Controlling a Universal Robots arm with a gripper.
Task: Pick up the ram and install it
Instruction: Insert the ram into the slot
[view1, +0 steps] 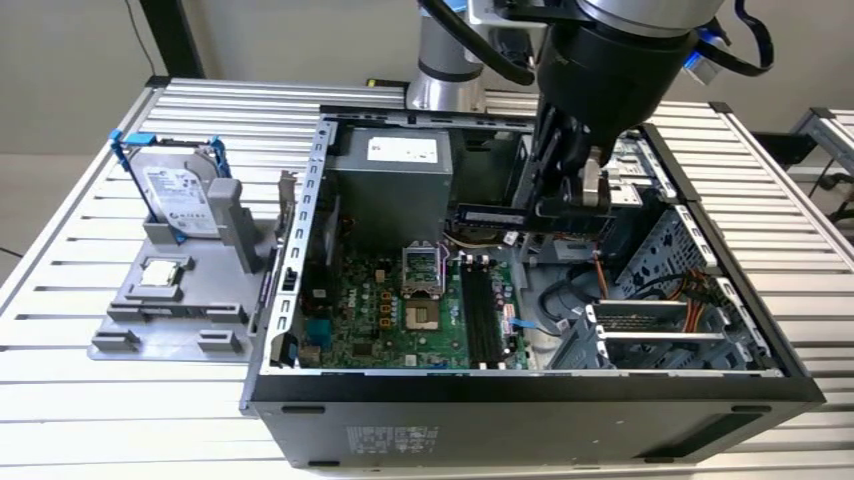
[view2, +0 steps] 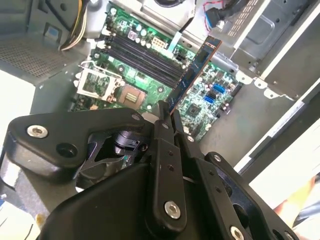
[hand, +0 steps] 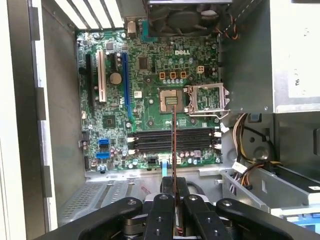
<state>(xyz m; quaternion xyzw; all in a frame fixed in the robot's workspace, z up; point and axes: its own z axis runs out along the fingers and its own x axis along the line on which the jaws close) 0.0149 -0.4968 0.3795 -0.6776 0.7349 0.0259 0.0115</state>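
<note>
The ram (view2: 192, 75) is a thin dark circuit-board stick clamped near its middle between the fingers of my gripper (view2: 167, 114), which is shut on it. In the first wrist view the ram (hand: 173, 145) shows edge-on, sticking out from the gripper (hand: 173, 189) over the black memory slots (hand: 172, 140). In the exterior view the ram (view1: 490, 215) hangs inside the open computer case, above the motherboard (view1: 387, 320) and back from the memory slots (view1: 481, 315). It is clear of the board and not touching a slot.
A silver hard drive in a blue frame (view1: 180, 190) stands in a grey holder outside the case on the exterior view's left, with a small square processor chip (view1: 160, 272) lying in front of it. The power supply (view1: 400, 170), loose cables (view1: 601, 290) and case walls (view1: 300, 260) surround the board.
</note>
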